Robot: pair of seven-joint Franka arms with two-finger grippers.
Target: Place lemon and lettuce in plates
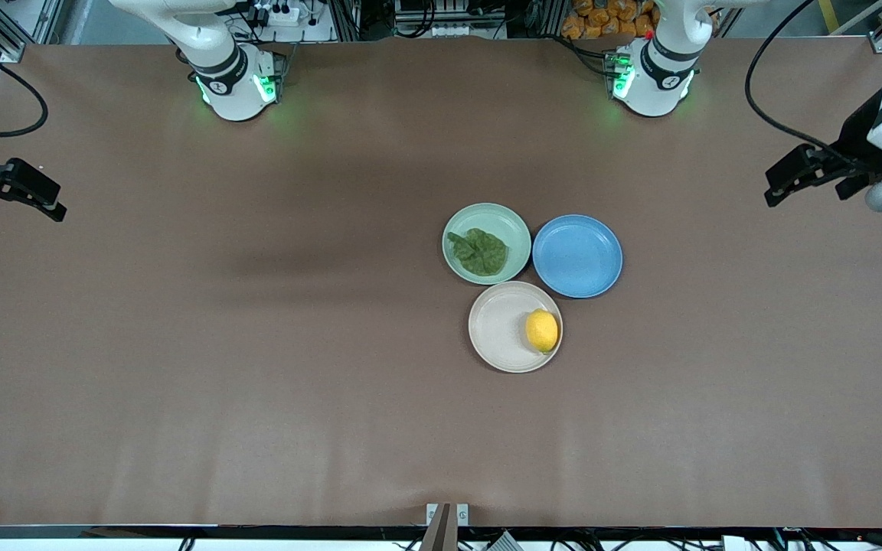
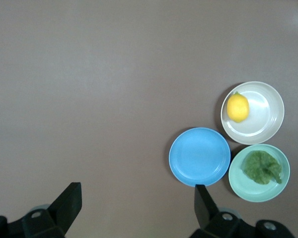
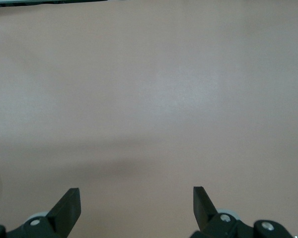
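Note:
The yellow lemon (image 1: 542, 330) lies in the beige-cream plate (image 1: 498, 327), at its edge toward the left arm's end. The dark green lettuce (image 1: 478, 251) lies in the pale mint green plate (image 1: 514, 231). Both also show in the left wrist view: the lemon (image 2: 237, 107) in the cream plate (image 2: 265, 116), the lettuce (image 2: 261, 166) in the mint plate (image 2: 248, 186). My left gripper (image 1: 782, 184) is open and empty, raised at the left arm's end of the table. My right gripper (image 1: 47, 200) is open and empty, raised at the right arm's end; its wrist view shows only bare table.
An empty blue plate (image 1: 577, 255) sits beside the mint plate, toward the left arm's end, touching both other plates; it also shows in the left wrist view (image 2: 199, 156). The brown table (image 1: 219, 367) spreads wide around the three plates.

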